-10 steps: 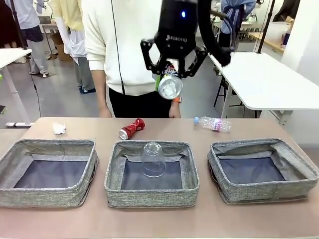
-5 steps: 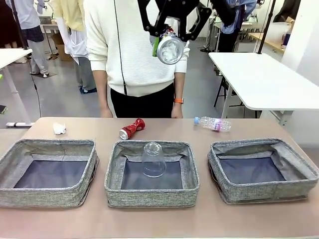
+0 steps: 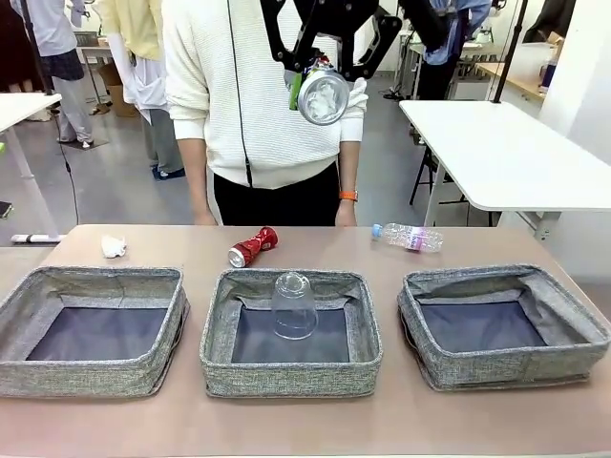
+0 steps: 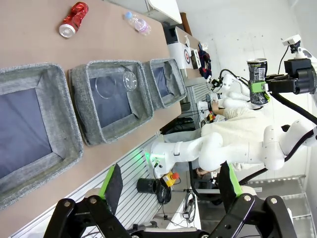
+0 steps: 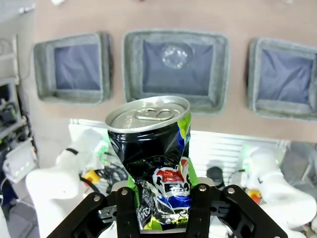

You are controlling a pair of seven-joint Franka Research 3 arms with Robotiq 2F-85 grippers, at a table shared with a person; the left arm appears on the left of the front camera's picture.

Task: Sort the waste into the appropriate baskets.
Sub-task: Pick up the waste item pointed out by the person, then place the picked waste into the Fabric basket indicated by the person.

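High over the table's near edge, my right gripper [image 3: 322, 84] is shut on the dark crushed can [image 3: 324, 97], whose dented body and silver top [image 5: 148, 115] face the right wrist camera. Three grey baskets stand in a row below: left [image 3: 88, 378], middle [image 3: 291, 378] and right [image 3: 506, 368]. A clear plastic cup [image 3: 294, 305] lies upside down in the middle basket. Beyond the baskets, a red soda can [image 3: 253, 246], a clear bottle [image 3: 409, 237] and a white paper wad [image 3: 114, 246] rest on the table. My left gripper [image 4: 168, 181] is open and holds nothing, off to the side of the table.
A person in a white sweater [image 3: 258, 86] stands at the far side, directly behind the held can, hands down by the table edge. A white table [image 3: 506, 153] is at the back right. The left and right baskets show bare dark bottoms.
My right gripper has lifted the crushed can from about waist height to near the top of the front view, then almost stopped. The person shifted slightly.
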